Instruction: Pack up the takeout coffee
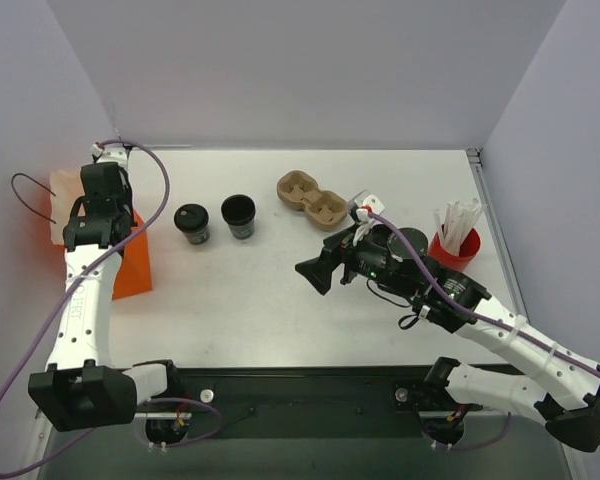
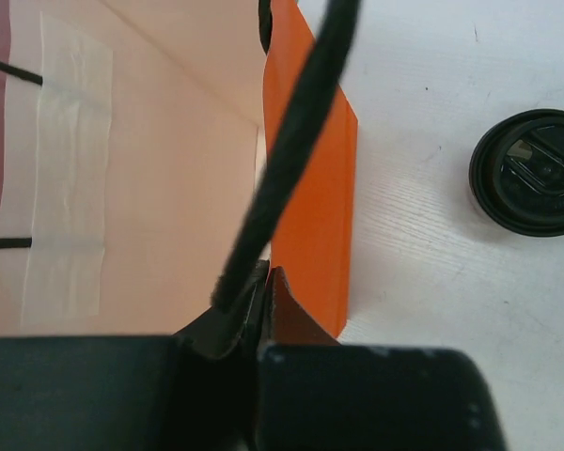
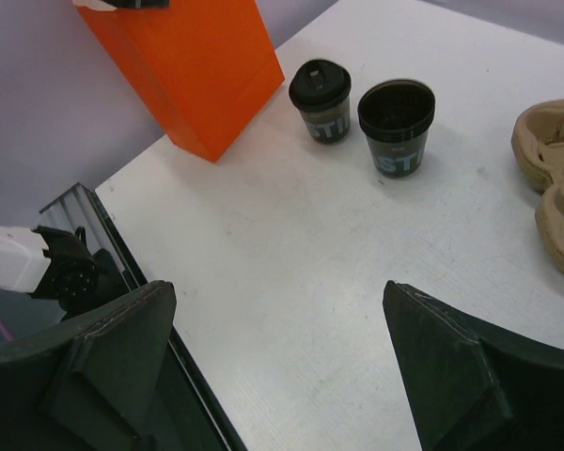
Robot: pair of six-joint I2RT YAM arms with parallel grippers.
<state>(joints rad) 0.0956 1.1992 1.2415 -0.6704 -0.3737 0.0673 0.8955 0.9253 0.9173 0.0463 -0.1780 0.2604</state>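
Note:
The takeout coffee (image 1: 191,222), a small black cup with a black lid, stands on the white table (image 1: 280,300), right of the orange bag (image 1: 132,268). It also shows in the left wrist view as the lidded cup (image 2: 531,174) and in the right wrist view as the lidded cup (image 3: 321,97). My left gripper (image 1: 98,232) is over the bag's open top. Its jaws (image 2: 261,282) are shut on the bag's upper edge, beside the black cord handle (image 2: 291,141). My right gripper (image 1: 320,272) hovers open over mid-table with nothing between its fingers (image 3: 122,329).
A like black cup with no lid (image 1: 238,215) stands just right of the coffee. A brown cardboard cup carrier (image 1: 313,198) lies behind the right gripper. A red cup of white sticks (image 1: 456,240) sits at the right. Purple walls enclose the table.

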